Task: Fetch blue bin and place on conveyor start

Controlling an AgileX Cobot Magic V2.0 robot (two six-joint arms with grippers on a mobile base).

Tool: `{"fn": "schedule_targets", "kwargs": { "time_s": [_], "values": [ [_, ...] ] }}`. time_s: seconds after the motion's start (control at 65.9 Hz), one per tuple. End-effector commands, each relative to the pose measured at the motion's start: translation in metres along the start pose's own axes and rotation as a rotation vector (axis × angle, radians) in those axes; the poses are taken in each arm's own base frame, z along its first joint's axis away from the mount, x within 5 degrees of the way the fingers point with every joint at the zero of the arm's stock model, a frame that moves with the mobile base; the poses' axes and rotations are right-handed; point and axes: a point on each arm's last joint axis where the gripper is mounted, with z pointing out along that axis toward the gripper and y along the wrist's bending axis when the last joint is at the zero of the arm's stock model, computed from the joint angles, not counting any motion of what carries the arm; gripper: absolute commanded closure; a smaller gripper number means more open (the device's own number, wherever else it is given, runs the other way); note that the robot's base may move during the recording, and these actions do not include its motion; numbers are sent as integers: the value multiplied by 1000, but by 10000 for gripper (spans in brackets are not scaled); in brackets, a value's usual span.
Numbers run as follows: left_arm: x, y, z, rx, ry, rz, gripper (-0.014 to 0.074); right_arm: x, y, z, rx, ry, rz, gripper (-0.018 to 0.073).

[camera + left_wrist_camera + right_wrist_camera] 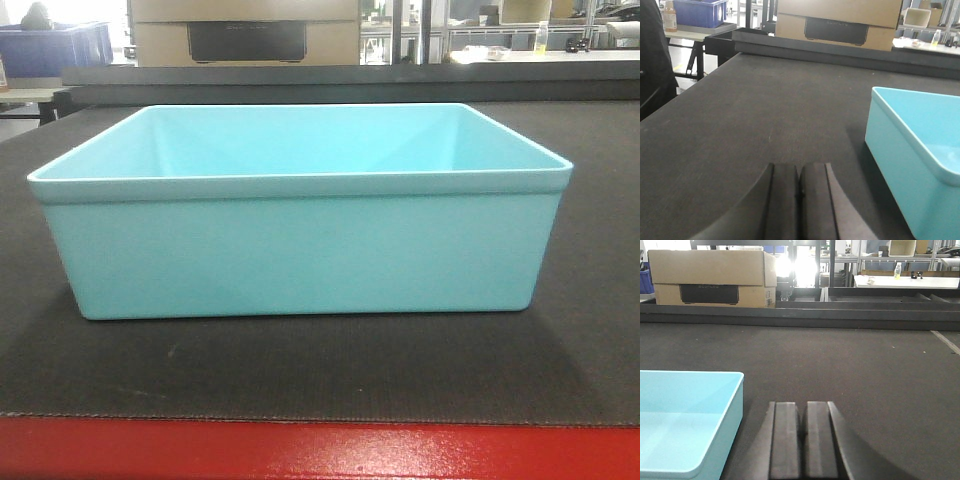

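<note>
Jaws closed, both apart from aqua blue bin [300, 255], empty, upright.

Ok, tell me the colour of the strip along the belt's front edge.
Red strip, seen best in the exterior front view.
</note>
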Motion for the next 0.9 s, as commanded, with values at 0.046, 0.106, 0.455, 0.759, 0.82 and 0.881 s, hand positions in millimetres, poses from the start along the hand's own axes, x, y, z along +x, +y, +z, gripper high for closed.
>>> {"fn": "schedule_targets", "kwargs": {
  "time_s": [0.046,0.106,0.455,0.759,0.82,0.881],
  "values": [
    [-6,-1,0,7,-79,-10,707,-3,0,-1,4,-35,-17,721],
    [-7,-1,-1,9,-92,-10,707,-3,0,-1,4,-39,-17,721],
    [-7,-1,-1,10,-97,-10,707,-3,0,-1,3,-41,-17,721],
    [-7,-1,-1,10,-97,-10,707,-3,0,-1,3,-41,-17,721],
    [-7,-1,-1,10,-97,-10,707,-3,0,-1,3,-41,-17,721],
    [-7,-1,-1,10,-97,-10,707,-3,0,-1,3,-41,-17,721]
  ]
}}
